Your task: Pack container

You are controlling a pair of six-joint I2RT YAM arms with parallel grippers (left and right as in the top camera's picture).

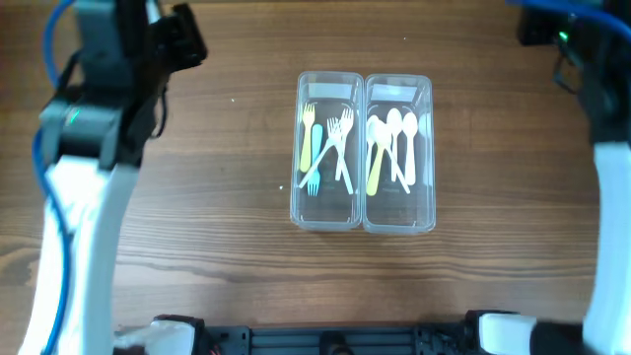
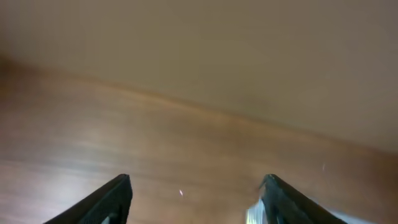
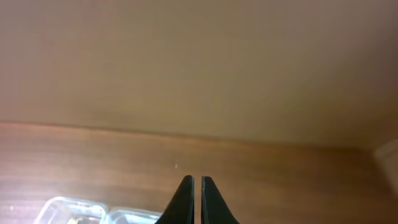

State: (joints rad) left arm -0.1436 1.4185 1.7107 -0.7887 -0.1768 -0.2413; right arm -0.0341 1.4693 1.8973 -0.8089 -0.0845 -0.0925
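Overhead: container (image 1: 327, 209) at middle of table (image 1: 197, 197), forks (image 1: 340, 133) in left trough, spoons (image 1: 394, 128) in right. Fingers seen only in wrist views: left gripper (image 2: 196, 199) spread wide, holding nothing; right gripper (image 3: 197, 202) pinched together, container corner just below.

Black fingers (image 3: 186, 200) together over wooden table (image 3: 292, 177), clear container (image 3: 67, 210) edge at lower left.

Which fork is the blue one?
The blue fork, in the container's left trough, prongs toward the robot. Its neighbours are a yellow fork and white forks.
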